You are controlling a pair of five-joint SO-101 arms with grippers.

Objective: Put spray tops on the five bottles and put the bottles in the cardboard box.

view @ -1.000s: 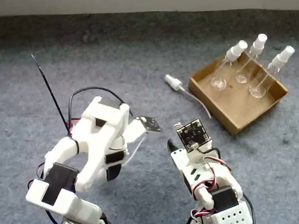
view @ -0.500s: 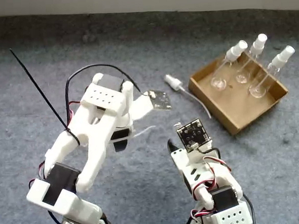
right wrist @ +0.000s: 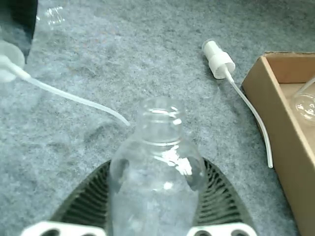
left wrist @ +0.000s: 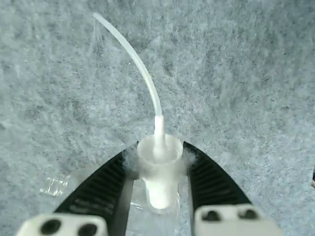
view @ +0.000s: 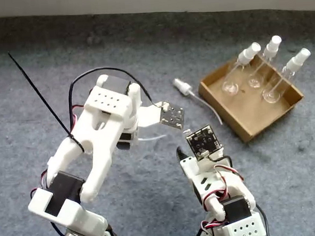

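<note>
Capping step: left gripper point(left wrist: 158, 150) grips spray top point(left wrist: 158, 164), right gripper point(right wrist: 157, 168) grips open bottle point(right wrist: 157, 187); next, thread tube point(left wrist: 142, 73) into neck point(right wrist: 160, 120)

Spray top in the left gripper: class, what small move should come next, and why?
Probably steer the tip of the tube into the open neck of the bottle. The left gripper is shut on the spray top, tube pointing outward; the right gripper holds that uncapped bottle, and the tip lies beside its neck.

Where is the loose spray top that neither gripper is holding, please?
In the high view, the loose spray top lies on the table just left of the cardboard box.
</note>
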